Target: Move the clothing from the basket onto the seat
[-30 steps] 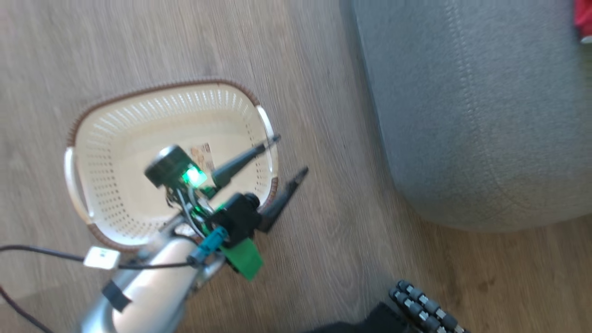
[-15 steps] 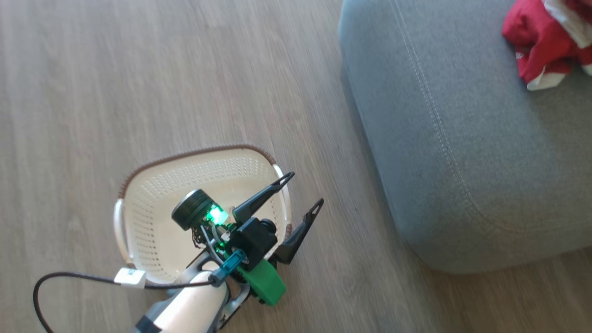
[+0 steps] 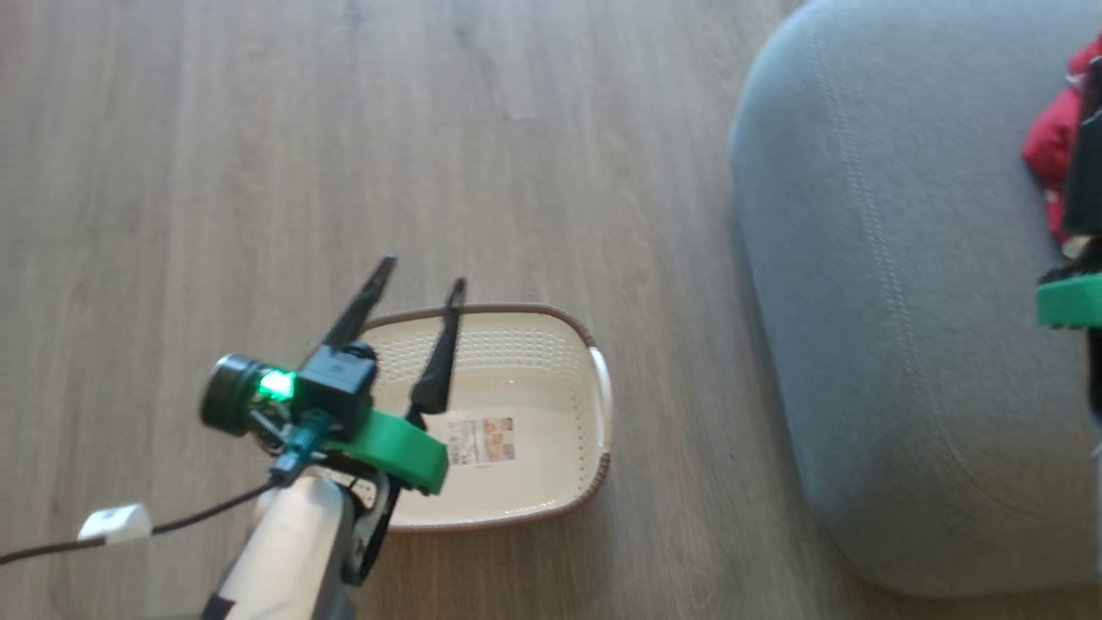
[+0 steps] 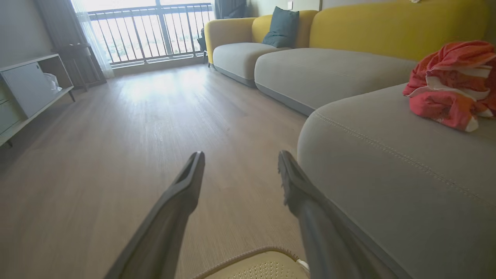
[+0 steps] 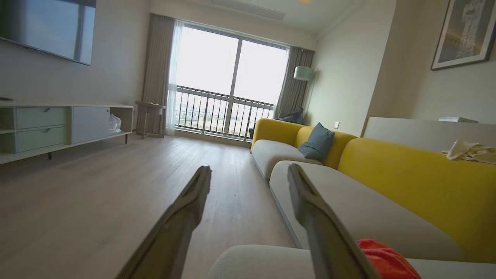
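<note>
Head view: basket (image 3: 551,379) seen bare inside, only label sticker (image 3: 482,439) on bottom; clothing (image 3: 1052,159) heaped on seat (image 3: 878,301). Left jaws spread wide over basket, nothing held; right jaws wide beside clothing, nothing held. Task judged done.

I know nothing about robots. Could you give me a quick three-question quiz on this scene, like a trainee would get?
1. True or false: the basket is empty.
2. Where does the red clothing lie? A in the basket; B on the grey seat; C gripped in the jaws.
3. Fill in: the left arm's jaws stand ____ and hold nothing.
Key: 1 true; 2 B; 3 open.
</note>
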Available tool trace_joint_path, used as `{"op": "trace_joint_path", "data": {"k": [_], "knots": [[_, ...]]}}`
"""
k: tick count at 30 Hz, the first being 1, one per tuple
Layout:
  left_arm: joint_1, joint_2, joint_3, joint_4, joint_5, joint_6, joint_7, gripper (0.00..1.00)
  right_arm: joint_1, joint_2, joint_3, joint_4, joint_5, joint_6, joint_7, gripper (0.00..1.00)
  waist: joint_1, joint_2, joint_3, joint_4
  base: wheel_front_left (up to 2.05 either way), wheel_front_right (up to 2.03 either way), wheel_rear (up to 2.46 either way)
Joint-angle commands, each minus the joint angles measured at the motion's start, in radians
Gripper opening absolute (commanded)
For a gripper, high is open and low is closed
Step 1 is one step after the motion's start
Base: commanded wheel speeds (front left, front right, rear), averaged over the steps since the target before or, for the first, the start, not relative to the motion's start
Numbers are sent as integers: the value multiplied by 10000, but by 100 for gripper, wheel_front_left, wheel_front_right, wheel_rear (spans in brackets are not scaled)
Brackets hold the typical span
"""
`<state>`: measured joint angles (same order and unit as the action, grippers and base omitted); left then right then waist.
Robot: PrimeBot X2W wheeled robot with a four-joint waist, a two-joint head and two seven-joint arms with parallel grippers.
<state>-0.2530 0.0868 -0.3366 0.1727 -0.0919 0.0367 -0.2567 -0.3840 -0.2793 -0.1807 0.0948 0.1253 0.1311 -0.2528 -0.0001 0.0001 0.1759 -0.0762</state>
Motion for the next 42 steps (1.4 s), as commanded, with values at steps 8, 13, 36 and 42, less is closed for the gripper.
{"op": "trace_joint_path", "data": {"k": [8,13,36,42], "knots": [[270,-289,1735,-835,7,638,-51,100,1251,611,1097,-1607,379,-4,-89,100,1,-1,-481,1366,0,0,0],[578,-349,1963,-739,44,767,-51,100,2001,1234,1601,-1376,663,-4,-89,100,1,-1,-764,1966,0,0,0],[1661,-364,1632,-83,-641,-615,-51,100,3849,2234,1543,-41,720,-4,-89,100,1,-1,-1484,2402,0,0,0],[1722,-365,1720,-117,-655,-738,-51,100,3861,2262,1434,-9,723,-4,-89,100,1,-1,-1541,2400,0,0,0]]}}
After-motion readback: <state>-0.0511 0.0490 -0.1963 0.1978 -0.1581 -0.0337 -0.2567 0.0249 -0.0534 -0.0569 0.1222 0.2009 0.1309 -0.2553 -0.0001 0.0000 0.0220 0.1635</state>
